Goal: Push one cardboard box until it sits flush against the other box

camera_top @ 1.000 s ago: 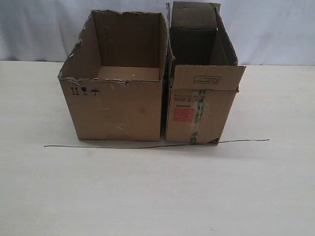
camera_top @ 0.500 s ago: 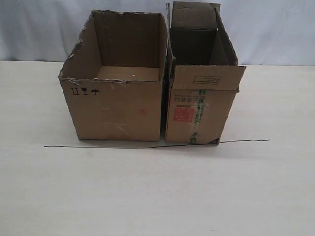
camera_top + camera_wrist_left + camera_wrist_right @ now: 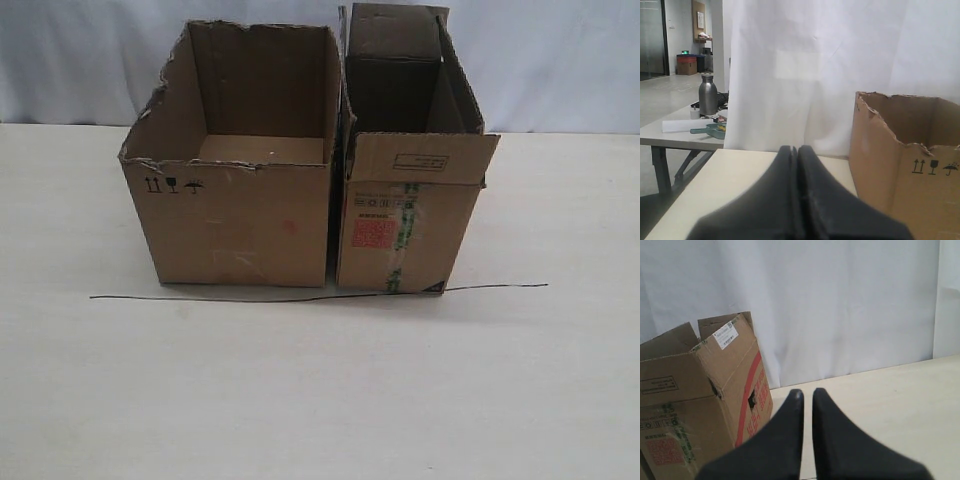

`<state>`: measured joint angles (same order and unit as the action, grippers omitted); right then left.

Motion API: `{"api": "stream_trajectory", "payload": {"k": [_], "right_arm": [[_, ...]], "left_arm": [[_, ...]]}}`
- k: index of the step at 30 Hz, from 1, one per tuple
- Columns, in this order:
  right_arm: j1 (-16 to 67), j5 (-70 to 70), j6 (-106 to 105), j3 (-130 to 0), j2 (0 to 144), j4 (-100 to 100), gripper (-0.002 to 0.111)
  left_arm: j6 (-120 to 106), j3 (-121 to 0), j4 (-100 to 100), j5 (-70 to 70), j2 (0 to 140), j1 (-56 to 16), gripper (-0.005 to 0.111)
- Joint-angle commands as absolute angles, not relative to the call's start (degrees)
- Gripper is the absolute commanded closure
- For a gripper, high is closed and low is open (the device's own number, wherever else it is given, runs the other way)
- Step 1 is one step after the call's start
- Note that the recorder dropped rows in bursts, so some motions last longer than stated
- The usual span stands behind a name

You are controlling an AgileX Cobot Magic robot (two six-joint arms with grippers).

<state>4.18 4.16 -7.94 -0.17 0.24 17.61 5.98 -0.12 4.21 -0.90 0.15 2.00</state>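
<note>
In the exterior view the narrow cardboard box (image 3: 400,230), with red print and green-striped tape, stands directly right of the other box (image 3: 235,225), the wider one with the torn rim. Only a thin dark seam shows between their sides. Neither gripper appears in that view. My left gripper (image 3: 796,149) is shut and empty, with the other box (image 3: 900,175) off to its side, not touching. My right gripper (image 3: 807,392) holds nothing, its fingers a thin slit apart, and the cardboard box (image 3: 690,410) with its white label stands beside it, apart from it.
A thin black line (image 3: 300,297) runs across the pale table (image 3: 320,400) along the boxes' front edges. A white curtain hangs behind. Off the table, a metal bottle (image 3: 707,95) stands on a side table (image 3: 680,132).
</note>
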Motion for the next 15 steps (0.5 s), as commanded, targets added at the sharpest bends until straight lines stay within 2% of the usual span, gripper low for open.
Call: {"api": "stream_trajectory", "payload": {"k": [1,7,15], "right_arm": [[4.1,4.4,-8.2,0.0,0.0,17.5,0.103],[4.1,5.0,5.7,0.0,0.0,3.7,0.103],[4.1,5.2,5.8,0.0,0.0,2.8,0.103]], "left_arm": [[6.3,0.0,4.3,-0.5,0.0,2.0,0.107],[6.3,0.0,4.3,-0.5,0.0,2.0,0.107],[6.3,0.0,4.5,-0.6,0.0,2.0,0.107]]}}
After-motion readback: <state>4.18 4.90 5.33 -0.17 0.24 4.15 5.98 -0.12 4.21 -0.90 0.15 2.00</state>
